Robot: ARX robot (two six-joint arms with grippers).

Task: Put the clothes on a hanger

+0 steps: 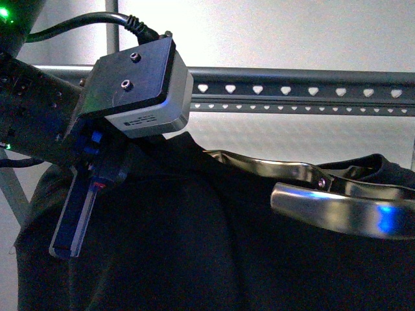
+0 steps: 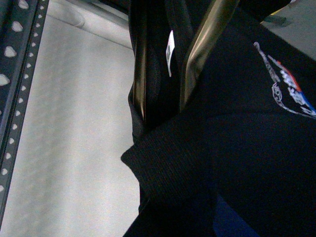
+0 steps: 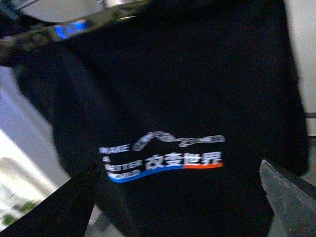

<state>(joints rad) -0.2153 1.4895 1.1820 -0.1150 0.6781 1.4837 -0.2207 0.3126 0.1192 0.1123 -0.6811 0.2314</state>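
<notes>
The left arm [image 1: 39, 110] is seen reaching in from 9 o'clock in the front view, its wrist [image 1: 139, 84] raised, and one of its fingers [image 1: 72, 220] is pointed down toward 7 o'clock. The right gripper [image 3: 178, 168] is held with both fingers spread wide apart.

A pale, faintly textured wall [image 1: 292, 39] fills the background — bright, evenly lit.

Pale textured surface [image 2: 74, 148] beside grey rack [image 2: 10, 98], floor or wall unclear
</notes>
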